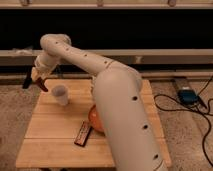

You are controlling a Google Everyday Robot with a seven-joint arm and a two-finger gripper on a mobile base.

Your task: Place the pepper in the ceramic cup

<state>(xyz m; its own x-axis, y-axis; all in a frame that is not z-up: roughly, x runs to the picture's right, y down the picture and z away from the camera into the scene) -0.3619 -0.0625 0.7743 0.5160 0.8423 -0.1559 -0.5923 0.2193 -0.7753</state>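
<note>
Over the far-left corner of the table (55, 125), your gripper (39, 80) clamps the pepper (44, 86) just left of the ceramic cup (61, 94), well apart from the dark bar (83, 134).

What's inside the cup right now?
Nothing shows in the cup; its bottom is hidden by the rim. The pepper hangs from the gripper, left of it, outside.

you're looking at a pale wooden table (50, 137) on speckled floor (185, 145), dark wall (150, 30) and light ledge (170, 54) behind, cables (204, 102) beside.
</note>
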